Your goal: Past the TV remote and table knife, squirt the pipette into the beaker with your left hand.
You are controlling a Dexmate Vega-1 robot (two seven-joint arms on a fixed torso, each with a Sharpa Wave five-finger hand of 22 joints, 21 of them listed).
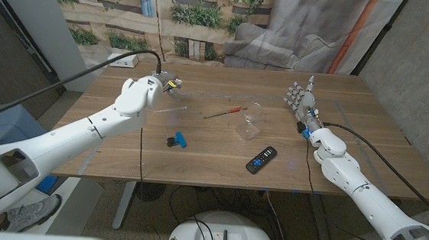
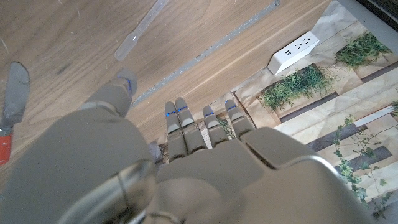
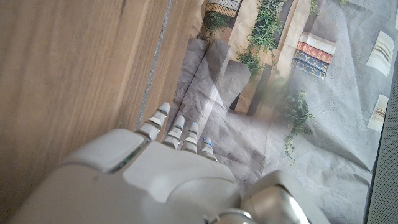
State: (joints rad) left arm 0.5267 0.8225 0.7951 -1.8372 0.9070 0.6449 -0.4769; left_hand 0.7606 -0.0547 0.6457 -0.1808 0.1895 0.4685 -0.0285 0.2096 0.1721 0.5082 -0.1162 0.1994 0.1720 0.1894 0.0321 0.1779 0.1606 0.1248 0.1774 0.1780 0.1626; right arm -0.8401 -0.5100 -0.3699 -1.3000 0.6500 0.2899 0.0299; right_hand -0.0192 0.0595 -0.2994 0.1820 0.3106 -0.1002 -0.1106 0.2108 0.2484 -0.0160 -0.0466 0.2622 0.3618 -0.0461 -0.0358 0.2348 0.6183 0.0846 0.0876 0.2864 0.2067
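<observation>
I had the long wooden table [image 1: 196, 161] in front of me, with a printed backdrop of plants and building fronts [image 1: 169, 9] standing behind its far edge and a white power strip [image 2: 293, 51] lying at the foot of that backdrop. My left hand [image 1: 164, 83] hung over the far left part of the table, holding nothing, its fingers [image 2: 178, 121] partly curled and pointing toward the far edge. My right hand [image 1: 302, 100] was held level at the far right with its fingers spread, also holding nothing. The clear glass beaker [image 1: 252, 121] stood near the middle of the table, well apart from both hands. Nearer to me, the black TV remote [image 1: 261, 160] lay at a slant, just beside the beaker's near right. The clear plastic pipette [image 2: 140, 31] lay flat on the wood near my left hand, untouched. The red-handled table knife [image 1: 225, 112] lay left of the beaker, and a small blue and black object [image 1: 176, 140] lay nearer to me, which I could not identify.
</observation>
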